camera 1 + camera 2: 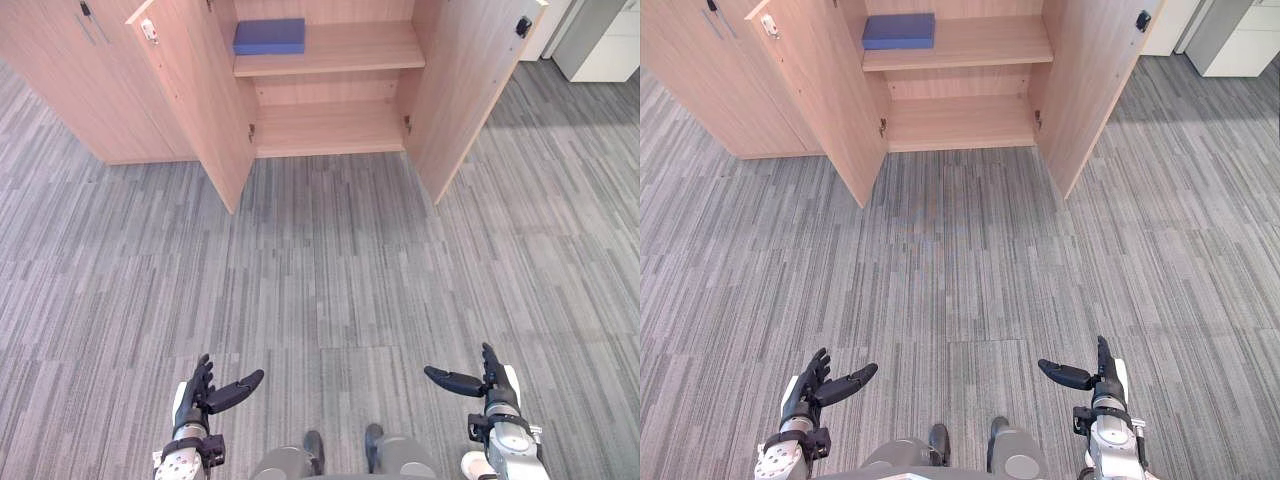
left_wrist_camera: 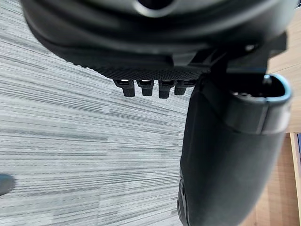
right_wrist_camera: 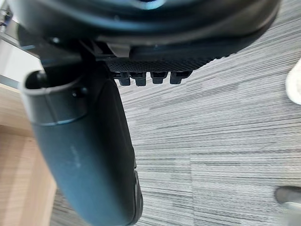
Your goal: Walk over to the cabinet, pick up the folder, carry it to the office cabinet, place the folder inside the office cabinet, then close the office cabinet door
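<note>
Two doors: left door (image 1: 200,100) and right door (image 1: 470,90) of the wooden cabinet (image 1: 330,130), both swung wide.
Folder (image 1: 269,36): blue, flat on the upper shelf (image 1: 350,45), at its left end.
Left hand (image 1: 195,395): low over the carpet (image 1: 320,300), fingers straight, thumb spread, empty.
Right hand (image 1: 490,385): likewise, well apart from the cabinet.
White piece (image 1: 149,30) on left door: too small to read.

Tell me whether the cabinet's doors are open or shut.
Open. The left door and right door stand swung outward, baring the upper shelf where the blue folder lies flat.
</note>
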